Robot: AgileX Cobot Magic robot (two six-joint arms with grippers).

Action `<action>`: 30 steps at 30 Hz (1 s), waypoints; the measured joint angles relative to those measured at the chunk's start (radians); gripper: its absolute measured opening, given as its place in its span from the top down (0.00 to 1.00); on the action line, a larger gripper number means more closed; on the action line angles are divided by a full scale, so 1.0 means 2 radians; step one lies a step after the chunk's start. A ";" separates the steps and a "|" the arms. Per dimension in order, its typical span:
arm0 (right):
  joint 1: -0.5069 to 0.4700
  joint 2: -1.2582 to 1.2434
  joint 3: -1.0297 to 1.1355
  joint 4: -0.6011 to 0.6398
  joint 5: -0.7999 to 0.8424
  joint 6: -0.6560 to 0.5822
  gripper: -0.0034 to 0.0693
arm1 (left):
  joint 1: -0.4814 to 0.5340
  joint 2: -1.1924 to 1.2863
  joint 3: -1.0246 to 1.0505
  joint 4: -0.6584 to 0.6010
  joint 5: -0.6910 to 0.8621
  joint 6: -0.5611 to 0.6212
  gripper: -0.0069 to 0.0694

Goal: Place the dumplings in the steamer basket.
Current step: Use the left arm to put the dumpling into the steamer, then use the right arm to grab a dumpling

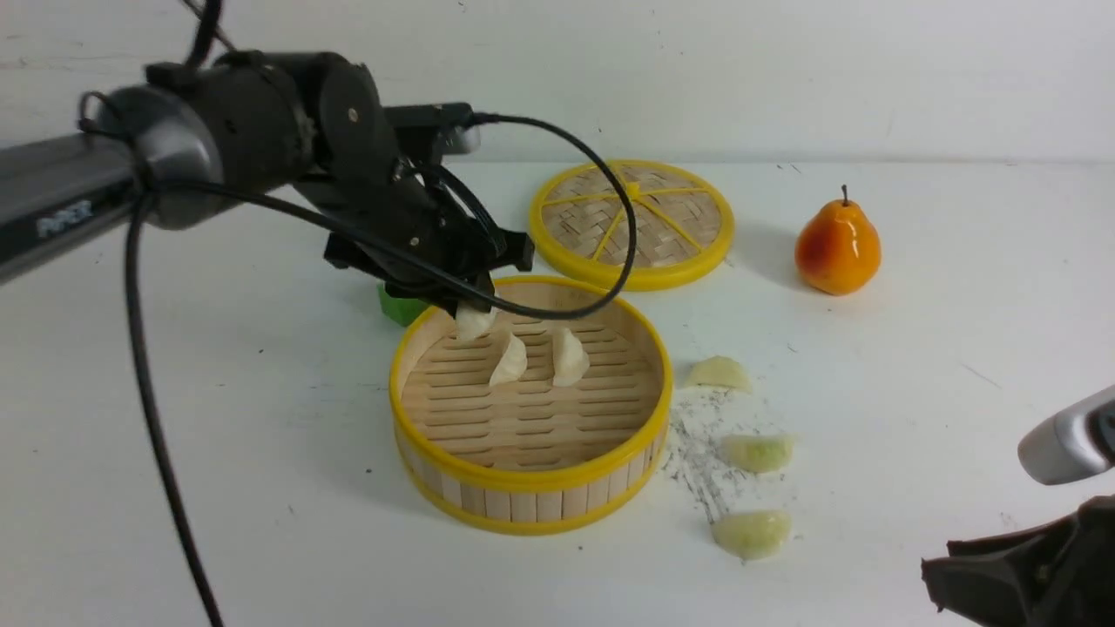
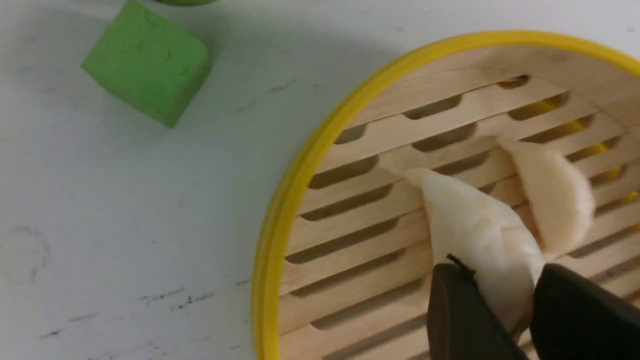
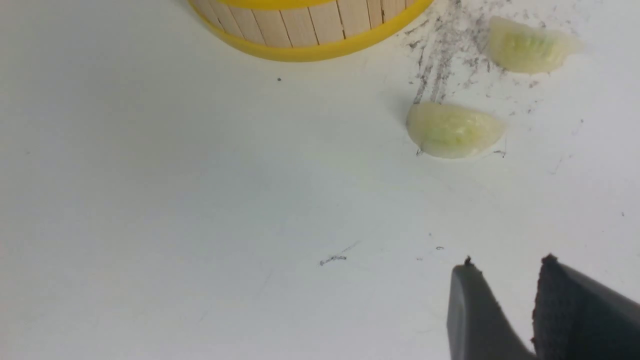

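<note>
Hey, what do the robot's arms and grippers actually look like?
The left arm has a grey link with pale lettering, a bulky black wrist and loose black cables. The right arm shows a silver-grey link above black parts. The left gripper and right gripper have dark, tapered fingers.

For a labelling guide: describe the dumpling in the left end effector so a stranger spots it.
Find the round steamer basket mid-table. At its far-left rim, the left end effector pinches a cream-white dumpling. Its two white neighbours lie loose on the slats; only this one is gripped.
</note>
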 joint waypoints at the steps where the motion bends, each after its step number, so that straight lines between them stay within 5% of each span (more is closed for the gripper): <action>1: 0.000 0.000 0.000 0.000 0.000 0.000 0.69 | 0.000 0.003 0.000 0.000 0.000 0.000 0.66; 13: 0.000 0.000 0.000 -0.011 0.000 0.000 0.69 | 0.001 0.060 -0.016 0.012 0.005 -0.019 0.67; 22: 0.000 0.000 0.000 -0.011 0.000 0.000 0.68 | 0.001 0.047 -0.017 0.015 0.010 -0.032 0.47; 30: 0.000 0.000 0.000 -0.011 0.000 0.000 0.67 | 0.001 -0.061 -0.017 0.027 0.046 -0.035 0.64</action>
